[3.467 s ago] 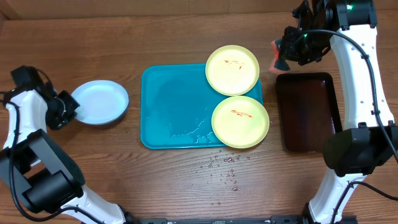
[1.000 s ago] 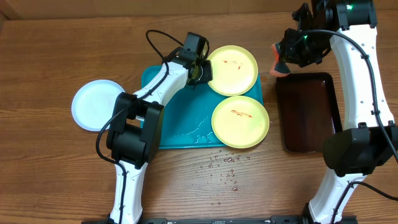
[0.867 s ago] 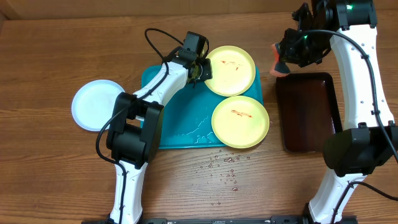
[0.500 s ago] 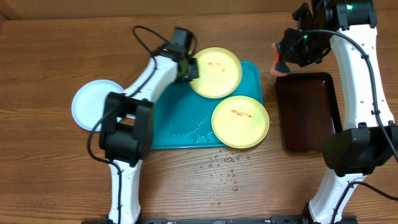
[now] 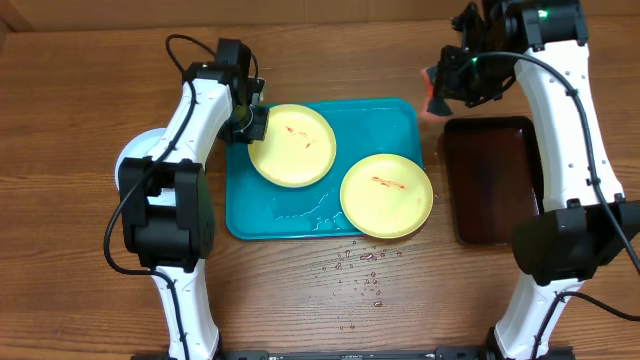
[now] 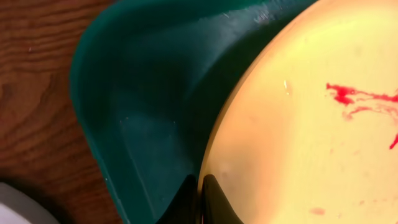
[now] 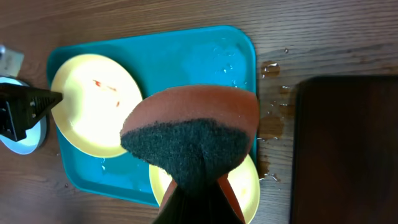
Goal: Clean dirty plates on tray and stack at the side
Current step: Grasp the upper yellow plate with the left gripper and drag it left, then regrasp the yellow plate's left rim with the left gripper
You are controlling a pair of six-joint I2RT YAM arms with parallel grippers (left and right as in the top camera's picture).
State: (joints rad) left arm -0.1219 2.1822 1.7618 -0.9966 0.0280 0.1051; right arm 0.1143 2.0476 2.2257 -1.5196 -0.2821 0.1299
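Observation:
The turquoise tray (image 5: 360,125) lies mid-table. My left gripper (image 5: 247,125) is shut on the left rim of a pale yellow plate (image 5: 293,146) with red smears, over the tray's left part; the left wrist view shows the fingers (image 6: 200,202) pinching the plate (image 6: 311,137) above the tray (image 6: 149,93). A second smeared yellow plate (image 5: 386,194) sits at the tray's front right. The whitish plate (image 5: 131,170) lies left of the tray, mostly hidden by the arm. My right gripper (image 5: 447,82) is shut on an orange sponge with a dark scrub face (image 7: 193,140), high at the tray's back right.
A dark brown-black tray (image 5: 493,178) lies right of the turquoise tray. Water droplets (image 5: 362,270) speckle the wood in front of the tray, and a wet patch (image 7: 272,127) shows beside its right edge.
My left arm left the whitish plate, took the rear yellow plate by its rim and dragged it leftward across the tray. My right gripper with the sponge shifted slightly left.

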